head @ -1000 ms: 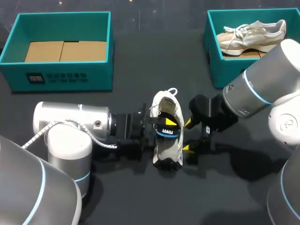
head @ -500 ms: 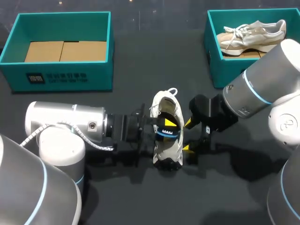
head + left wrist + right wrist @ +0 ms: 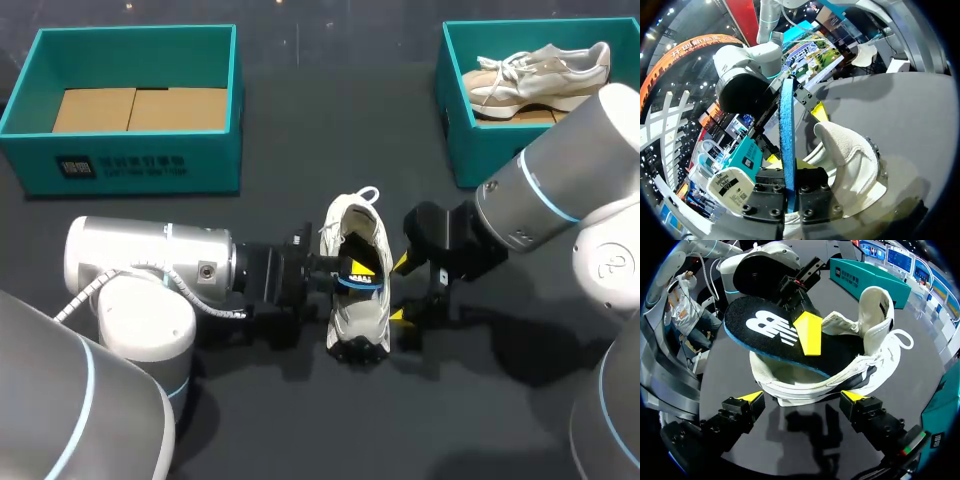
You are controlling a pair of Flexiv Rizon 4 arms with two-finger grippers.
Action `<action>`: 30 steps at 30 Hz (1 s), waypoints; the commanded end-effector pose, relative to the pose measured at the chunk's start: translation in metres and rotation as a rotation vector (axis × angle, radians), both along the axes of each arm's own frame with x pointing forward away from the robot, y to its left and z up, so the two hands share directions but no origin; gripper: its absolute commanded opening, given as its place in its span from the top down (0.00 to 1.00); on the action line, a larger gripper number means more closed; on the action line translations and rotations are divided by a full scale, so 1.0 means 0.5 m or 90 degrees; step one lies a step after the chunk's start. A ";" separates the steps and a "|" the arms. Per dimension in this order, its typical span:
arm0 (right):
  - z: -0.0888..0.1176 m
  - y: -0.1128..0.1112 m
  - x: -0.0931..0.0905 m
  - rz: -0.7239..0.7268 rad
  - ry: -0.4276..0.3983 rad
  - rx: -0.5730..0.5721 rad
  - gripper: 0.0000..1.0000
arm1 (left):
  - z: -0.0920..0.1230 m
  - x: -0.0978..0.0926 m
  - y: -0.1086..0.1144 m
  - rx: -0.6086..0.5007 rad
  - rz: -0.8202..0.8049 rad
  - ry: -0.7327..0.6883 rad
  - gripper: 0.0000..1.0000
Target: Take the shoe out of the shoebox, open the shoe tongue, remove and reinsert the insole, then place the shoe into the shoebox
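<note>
**Insole held over the shoe at mid-table**

My left gripper (image 3: 350, 270) is clamped on the black, blue-edged insole (image 3: 772, 332), holding it tilted across the opening of the white shoe (image 3: 358, 305). The shoe stands out on the dark table (image 3: 300, 420), apart from the teal shoebox (image 3: 455, 150) at my right (another shoe lies in that one). My right gripper (image 3: 400, 290) sits just beside the shoe, jaws spread wide, holding nothing.
</note>
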State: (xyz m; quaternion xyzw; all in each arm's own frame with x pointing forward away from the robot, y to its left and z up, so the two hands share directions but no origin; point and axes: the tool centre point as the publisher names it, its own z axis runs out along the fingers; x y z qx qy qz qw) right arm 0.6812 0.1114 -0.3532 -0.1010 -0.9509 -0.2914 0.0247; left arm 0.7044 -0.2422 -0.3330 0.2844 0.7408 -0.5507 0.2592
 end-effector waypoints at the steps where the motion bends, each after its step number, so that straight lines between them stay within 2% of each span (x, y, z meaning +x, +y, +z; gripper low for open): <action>1: 0.000 0.000 -0.003 -0.001 -0.001 0.000 0.00 | -0.020 0.011 -0.027 0.008 0.016 -0.013 1.00; 8: 0.000 0.000 -0.003 -0.001 -0.001 0.000 0.00 | -0.027 0.017 -0.015 0.022 0.030 -0.008 1.00; 10: 0.000 0.000 -0.003 -0.001 -0.001 0.000 0.00 | -0.019 0.010 -0.010 0.019 0.029 -0.004 0.72; 11: 0.000 0.000 -0.003 -0.001 -0.001 0.000 0.00 | -0.014 0.007 -0.007 0.015 0.028 -0.002 0.65; 22: 0.000 0.000 -0.003 -0.001 -0.001 0.000 0.00 | 0.041 -0.026 0.019 0.000 0.012 -0.003 0.64; 27: 0.000 0.000 -0.003 -0.001 -0.001 0.000 0.00 | 0.034 -0.024 0.013 0.012 0.009 -0.001 0.68; 28: 0.000 0.000 -0.003 -0.001 -0.001 0.000 0.00 | 0.031 -0.023 0.010 0.015 0.010 -0.001 0.75; 29: 0.000 0.000 -0.003 -0.001 -0.001 0.000 0.00 | 0.027 -0.022 0.006 0.019 0.010 -0.002 0.98; 30: 0.000 0.000 -0.003 -0.001 -0.001 0.000 0.00 | 0.023 -0.021 0.003 0.022 0.009 -0.004 1.00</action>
